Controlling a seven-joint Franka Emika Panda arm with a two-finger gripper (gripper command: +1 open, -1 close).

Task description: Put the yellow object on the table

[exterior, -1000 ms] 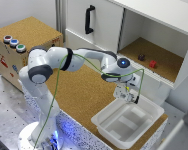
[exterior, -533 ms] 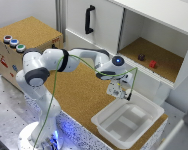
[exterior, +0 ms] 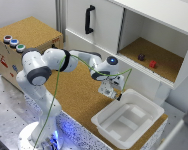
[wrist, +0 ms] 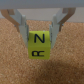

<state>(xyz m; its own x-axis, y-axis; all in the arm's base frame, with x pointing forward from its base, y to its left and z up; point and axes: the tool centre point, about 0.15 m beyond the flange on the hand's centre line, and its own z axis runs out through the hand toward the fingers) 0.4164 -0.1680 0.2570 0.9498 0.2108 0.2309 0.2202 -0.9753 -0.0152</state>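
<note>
1. The gripper [wrist: 39, 31] was clamped on the yellow object [wrist: 39, 44], a lettered cube, with one finger on each side
2. The cube hung well above the table [exterior: 76, 95]; it had no contact with the cork
3. In the exterior view, the gripper [exterior: 108, 91] stood just left of the white bin [exterior: 129, 120], with open cork further left
4. The cube was too small to make out there

Two cams, one scene

Exterior looks down from high up; wrist cam stares close at the table [wrist: 15, 65], which both show.
</note>
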